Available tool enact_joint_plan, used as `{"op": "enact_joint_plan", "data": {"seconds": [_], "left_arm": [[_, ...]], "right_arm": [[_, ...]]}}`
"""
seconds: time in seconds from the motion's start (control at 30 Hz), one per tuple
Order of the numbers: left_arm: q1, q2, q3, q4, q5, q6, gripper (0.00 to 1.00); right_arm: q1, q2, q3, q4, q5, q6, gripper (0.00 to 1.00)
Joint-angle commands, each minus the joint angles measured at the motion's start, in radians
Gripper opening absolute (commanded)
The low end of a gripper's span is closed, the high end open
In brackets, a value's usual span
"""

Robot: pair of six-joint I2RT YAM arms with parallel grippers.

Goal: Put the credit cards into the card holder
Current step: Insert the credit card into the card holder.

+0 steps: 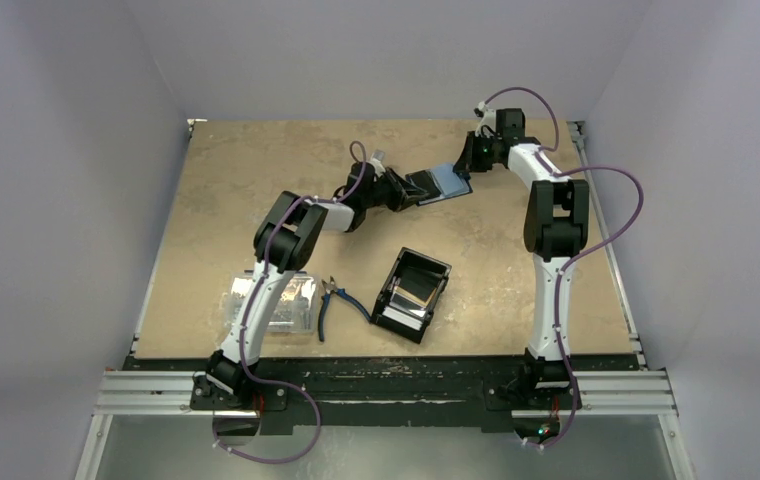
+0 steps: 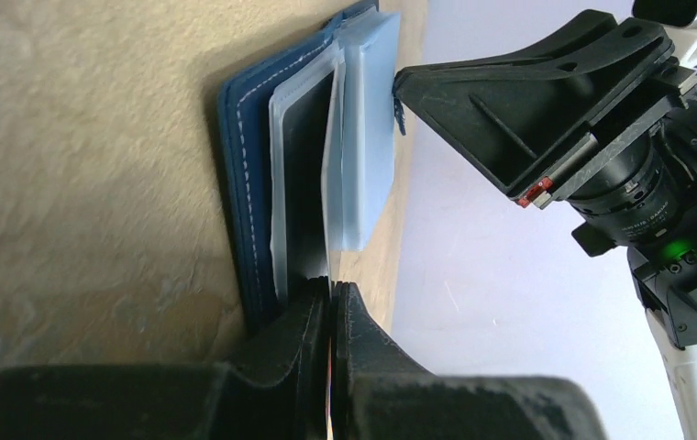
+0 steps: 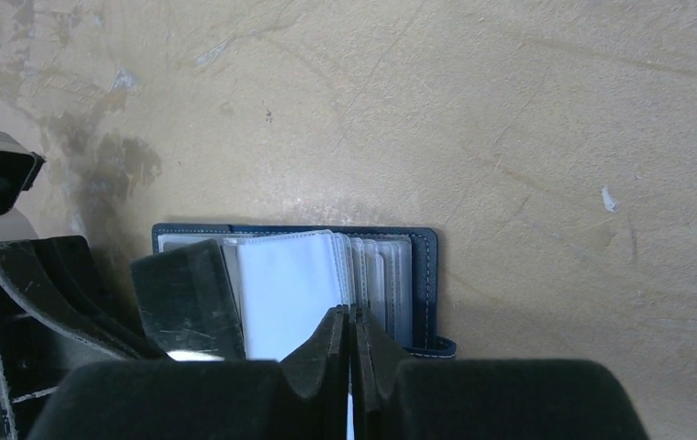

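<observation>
The navy card holder (image 1: 448, 181) lies open on the table at the back, between my two grippers. My left gripper (image 2: 334, 289) is shut on a thin black credit card (image 2: 334, 165), seen edge-on. The card runs up between the holder's dark inner face (image 2: 304, 183) and its stack of clear sleeves (image 2: 368, 137). My right gripper (image 3: 351, 316) is shut on one clear sleeve of the card holder (image 3: 423, 266), holding the sleeves fanned. In the right wrist view, the black card (image 3: 184, 293) covers part of the holder's left half. Other credit cards (image 1: 414, 290) lie in the black tray.
The black open-topped tray (image 1: 434, 268) stands mid-table in front of the holder. Blue-handled pliers (image 1: 336, 300) lie to its left. A clear plastic box (image 1: 296, 303) sits beside the left arm's base. The table's back edge and the wall are just behind the right gripper (image 1: 468, 163).
</observation>
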Motion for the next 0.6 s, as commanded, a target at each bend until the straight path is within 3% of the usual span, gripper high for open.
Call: {"op": "enact_joint_plan", "data": {"seconds": [0.0, 0.43, 0.57], "left_arm": [[-0.004, -0.085, -0.047, 0.055, -0.057, 0.0, 0.0], [-0.012, -0.042, -0.036, 0.212, -0.029, -0.083, 0.0], [-0.014, -0.041, -0.024, 0.182, -0.028, -0.069, 0.0]], "right_arm": [[0.012, 0.049, 0.011, -0.073, -0.008, -0.022, 0.08], [0.012, 0.061, 0.021, -0.086, -0.008, -0.025, 0.08], [0.012, 0.063, 0.026, -0.092, -0.007, -0.025, 0.08]]}}
